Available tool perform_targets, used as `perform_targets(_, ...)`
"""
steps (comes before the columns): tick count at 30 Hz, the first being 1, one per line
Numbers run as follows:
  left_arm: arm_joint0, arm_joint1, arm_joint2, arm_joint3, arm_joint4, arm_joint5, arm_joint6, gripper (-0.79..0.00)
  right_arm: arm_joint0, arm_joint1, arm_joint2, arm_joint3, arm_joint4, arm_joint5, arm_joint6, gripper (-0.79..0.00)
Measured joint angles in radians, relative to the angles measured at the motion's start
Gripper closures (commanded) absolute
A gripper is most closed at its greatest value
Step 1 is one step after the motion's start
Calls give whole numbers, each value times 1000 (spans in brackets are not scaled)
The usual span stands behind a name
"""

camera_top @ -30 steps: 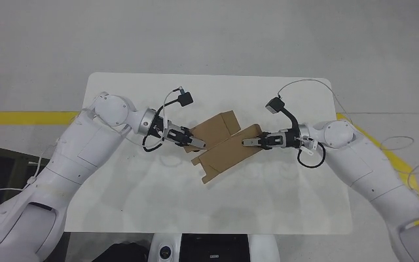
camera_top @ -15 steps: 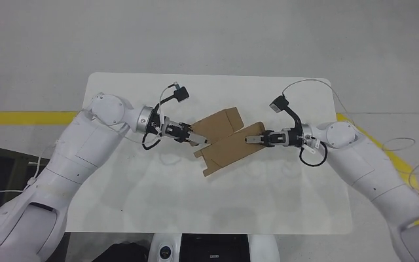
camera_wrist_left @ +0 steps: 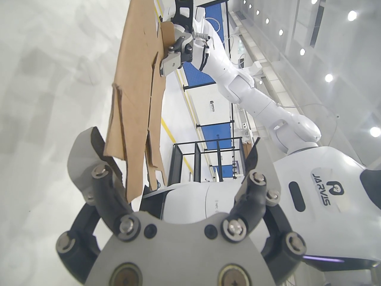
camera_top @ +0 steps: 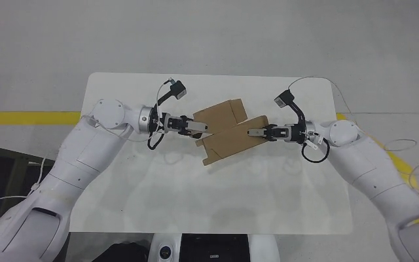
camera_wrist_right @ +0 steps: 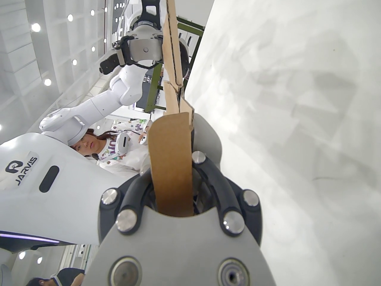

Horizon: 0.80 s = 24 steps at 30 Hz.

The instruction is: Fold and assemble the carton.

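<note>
The flat brown carton (camera_top: 226,131) is held off the white table (camera_top: 131,190), near its middle, between the two arms. My right gripper (camera_top: 253,131) is shut on a flap at the carton's right end; in the right wrist view that flap (camera_wrist_right: 171,156) runs in between the fingers of the right gripper (camera_wrist_right: 178,126). My left gripper (camera_top: 195,127) is at the carton's left end. In the left wrist view the left gripper (camera_wrist_left: 172,153) is open, its fingers spread wide, and a corner of the carton (camera_wrist_left: 134,90) lies against the inside of one finger (camera_wrist_left: 89,156).
A thin cable (camera_top: 308,82) loops over the table's back right corner. A yellow floor line (camera_top: 39,118) runs past both table ends. Bare tabletop lies in front of and behind the carton.
The carton has shifted toward the table's back. Both grippers moved back with it, the right one also outward.
</note>
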Motion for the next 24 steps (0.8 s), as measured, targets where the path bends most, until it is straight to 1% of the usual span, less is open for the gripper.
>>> perform_targets(13,34,7,-70,-37,-37,35,-18,-785,-18,-17,35,64,-7,-7,-7,0)
perform_targets(24,42,2,-99,-57,-33,63,6,-785,-41,-36,49,54,-31,-6,-6,0)
